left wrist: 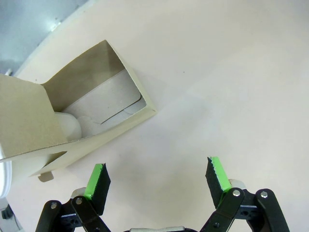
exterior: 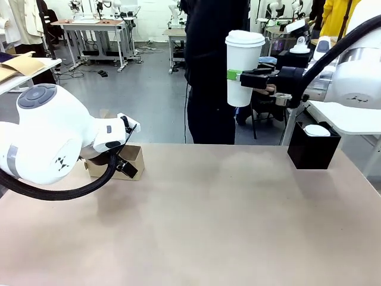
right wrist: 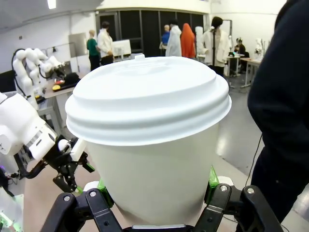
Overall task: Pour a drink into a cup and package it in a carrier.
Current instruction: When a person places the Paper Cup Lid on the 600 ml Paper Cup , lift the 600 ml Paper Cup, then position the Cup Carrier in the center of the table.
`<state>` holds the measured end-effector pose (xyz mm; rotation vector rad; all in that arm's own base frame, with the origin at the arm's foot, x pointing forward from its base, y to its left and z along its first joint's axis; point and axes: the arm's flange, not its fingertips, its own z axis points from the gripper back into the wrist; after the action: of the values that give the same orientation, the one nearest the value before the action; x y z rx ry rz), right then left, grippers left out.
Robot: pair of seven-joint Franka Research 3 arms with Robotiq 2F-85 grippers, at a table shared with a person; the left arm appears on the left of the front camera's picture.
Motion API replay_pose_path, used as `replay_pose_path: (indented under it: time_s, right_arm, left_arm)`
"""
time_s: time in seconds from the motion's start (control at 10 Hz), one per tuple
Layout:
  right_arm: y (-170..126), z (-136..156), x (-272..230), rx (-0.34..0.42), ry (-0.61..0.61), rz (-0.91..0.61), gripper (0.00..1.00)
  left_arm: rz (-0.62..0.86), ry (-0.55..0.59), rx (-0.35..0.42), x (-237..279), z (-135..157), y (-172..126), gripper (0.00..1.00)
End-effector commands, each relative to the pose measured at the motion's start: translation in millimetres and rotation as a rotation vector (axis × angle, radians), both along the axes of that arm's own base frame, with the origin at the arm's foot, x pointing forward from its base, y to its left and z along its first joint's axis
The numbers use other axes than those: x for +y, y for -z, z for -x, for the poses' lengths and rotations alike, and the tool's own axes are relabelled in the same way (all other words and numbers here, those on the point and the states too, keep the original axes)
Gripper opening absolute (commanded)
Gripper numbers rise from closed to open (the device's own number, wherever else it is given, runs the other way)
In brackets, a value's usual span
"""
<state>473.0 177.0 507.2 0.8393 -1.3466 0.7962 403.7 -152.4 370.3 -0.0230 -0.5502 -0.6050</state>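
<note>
My right tool [exterior: 238, 75] grips the tall white paper cup [exterior: 244, 59] upright; the brown cardboard carrier [exterior: 134, 158] lies far left beside my open left tool [left wrist: 157, 174]

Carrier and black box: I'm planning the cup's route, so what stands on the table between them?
Nothing; in the front view the table between the carrier and the black box is bare.

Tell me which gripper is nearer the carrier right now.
Left. The left gripper hangs open just beside the carrier; the right gripper is far off to the right, holding the lidded cup up in the air.
</note>
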Motion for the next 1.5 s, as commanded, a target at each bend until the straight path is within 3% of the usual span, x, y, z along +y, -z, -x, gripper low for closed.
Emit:
replay_pose_path:
  time_s: [0.0,0.9,1.2,1.4]
  right_arm:
    - [-1.2,-1.8,7.2,-0.002,0.005,0.014,0.8]
    - [-1.2,-1.8,7.2,-0.002,0.005,0.014,0.8]
    - [-1.2,-1.8,7.2,-0.002,0.005,0.014,0.8]
    - [-1.2,-1.8,7.2,-0.002,0.005,0.014,0.8]
  left_arm:
    - [0.002,0.0,0.001,0.6,0.1,0.0,1.0]
    - [0.0,0.0,0.0,0.0,0.0,0.0,1.0]
    - [0.04,-0.032,0.017,16.8,9.0,-78.8,1.0]
    - [0.039,-0.135,0.06,30.2,-3.7,-135.7,1.0]
